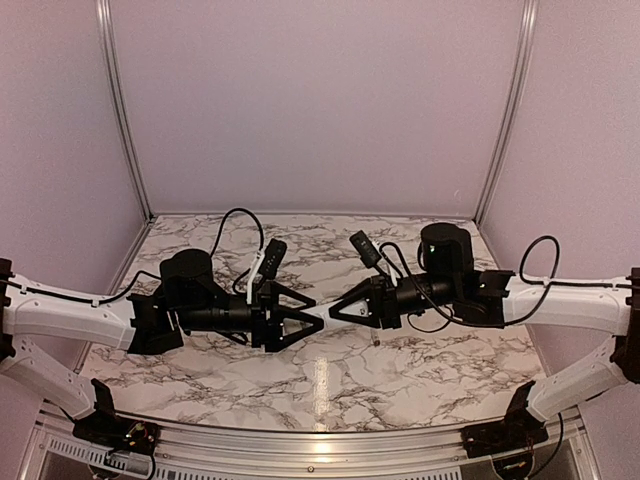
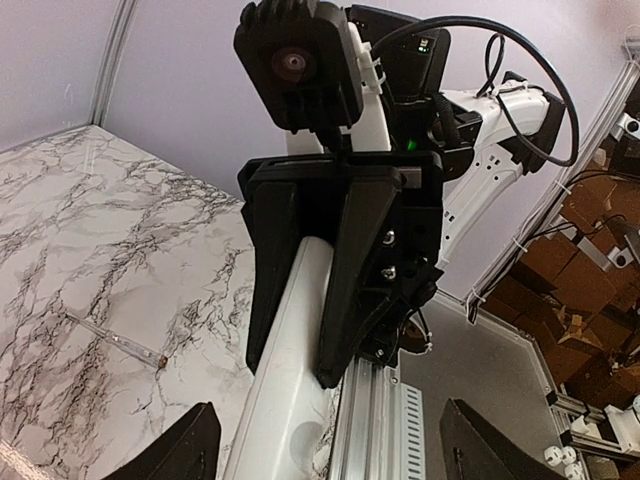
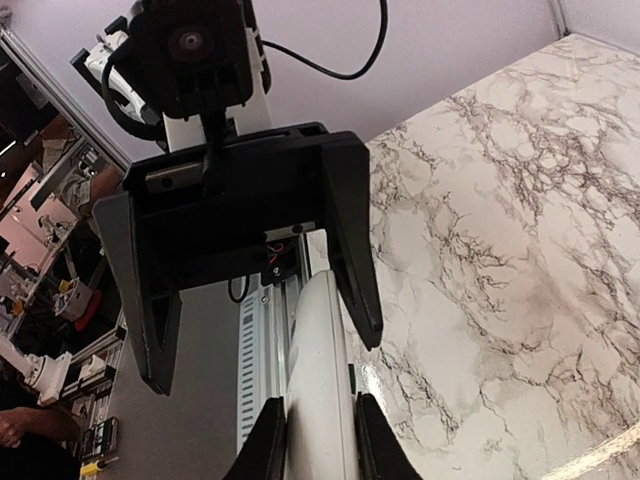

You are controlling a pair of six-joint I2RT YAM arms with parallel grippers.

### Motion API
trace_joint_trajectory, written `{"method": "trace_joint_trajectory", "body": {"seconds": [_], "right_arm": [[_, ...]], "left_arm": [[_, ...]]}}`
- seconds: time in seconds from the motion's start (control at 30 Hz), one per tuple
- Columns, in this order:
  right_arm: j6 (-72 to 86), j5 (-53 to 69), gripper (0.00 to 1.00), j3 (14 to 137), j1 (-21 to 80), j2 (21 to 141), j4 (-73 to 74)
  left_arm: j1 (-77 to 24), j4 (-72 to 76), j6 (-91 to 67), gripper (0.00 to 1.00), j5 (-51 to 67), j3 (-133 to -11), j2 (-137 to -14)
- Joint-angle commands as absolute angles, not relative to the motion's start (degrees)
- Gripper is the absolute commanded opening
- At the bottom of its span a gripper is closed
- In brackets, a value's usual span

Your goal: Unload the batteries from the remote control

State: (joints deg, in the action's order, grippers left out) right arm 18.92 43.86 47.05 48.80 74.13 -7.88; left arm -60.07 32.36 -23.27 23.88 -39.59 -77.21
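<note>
The remote control (image 1: 320,312), a slim white bar, hangs above the middle of the marble table between my two grippers. My right gripper (image 1: 342,305) is shut on one end of it; its fingertips (image 3: 268,445) press both sides of the bar (image 3: 320,380). My left gripper (image 1: 300,318) faces it, open wide. In the left wrist view the remote (image 2: 290,400) runs between my spread left fingers (image 2: 190,445) without touching them. No dark recess shows on the remote. The batteries are hidden.
A thin pale stick (image 2: 115,342) lies on the marble table (image 1: 420,370). The aluminium front rail (image 2: 378,425) runs below the grippers. Purple walls close the back and both sides. Cardboard boxes (image 2: 590,270) stand beyond the table.
</note>
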Motion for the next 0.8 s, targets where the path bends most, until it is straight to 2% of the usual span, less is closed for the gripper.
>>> {"method": "trace_joint_trajectory", "body": {"seconds": [0.0, 0.23, 0.43, 0.63, 0.77], "right_arm": [[28.9, 41.4, 0.0, 44.0, 48.0, 73.7, -21.7], [40.7, 39.4, 0.0, 38.5, 48.0, 73.9, -38.8], [45.8, 34.2, 0.0, 37.0, 47.9, 76.5, -45.5], [46.6, 30.6, 0.0, 39.1, 47.9, 78.6, -44.0], [46.5, 31.4, 0.0, 41.1, 47.9, 80.4, -43.2]], "left_arm": [[-58.0, 37.2, -26.2, 0.8, 25.3, -38.9, -77.1], [-46.7, 62.7, -47.3, 0.79, 40.2, -33.1, -84.6], [-44.6, 82.0, -60.6, 0.8, 47.3, -33.8, -93.9], [-44.5, 82.4, -61.7, 0.78, 48.5, -34.5, -94.8], [-44.6, 76.1, -59.3, 0.72, 48.1, -35.1, -93.2]]}}
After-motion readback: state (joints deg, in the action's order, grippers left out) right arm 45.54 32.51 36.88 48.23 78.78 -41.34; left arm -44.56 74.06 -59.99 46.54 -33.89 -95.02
